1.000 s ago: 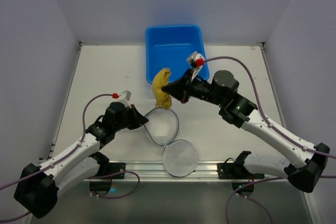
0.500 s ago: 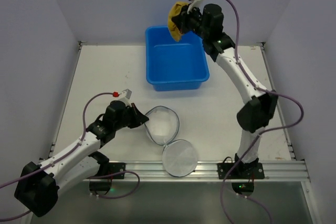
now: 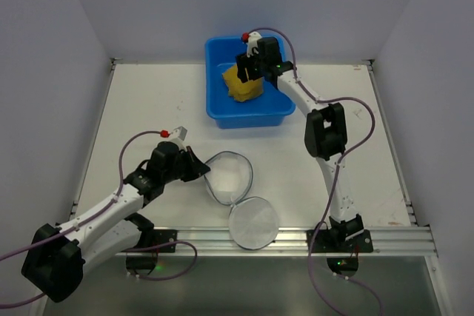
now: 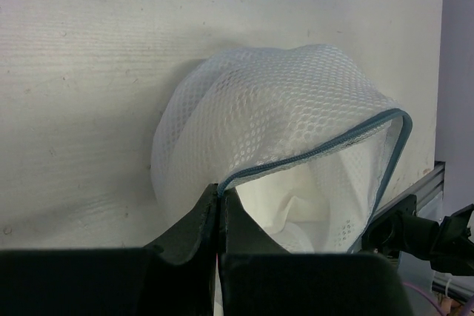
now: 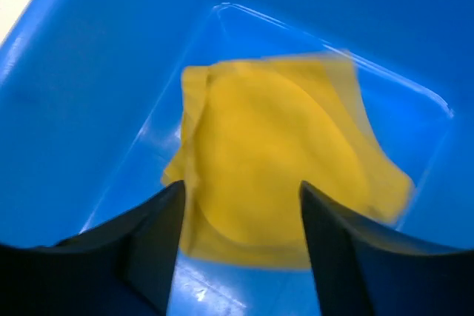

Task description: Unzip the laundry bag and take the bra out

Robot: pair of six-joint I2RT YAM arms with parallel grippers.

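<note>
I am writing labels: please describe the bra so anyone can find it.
Find the blue tub at the far edge of the table. Inside it, under the open right gripper, is the bra: mustard-yellow fabric, the only yellow thing.

White arms [image 3: 338, 186], black joints [image 3: 326, 129], purple cables [image 3: 354, 101], black fingers [image 5: 152, 238].

- A robot lab test cell
- Plain pale walls [image 3: 52, 72] box in a white table [image 3: 148, 101]
- Arm bases [image 3: 335, 236] bolted to an aluminium rail [image 3: 296, 236], cables [image 3: 123, 155] trailing
</note>
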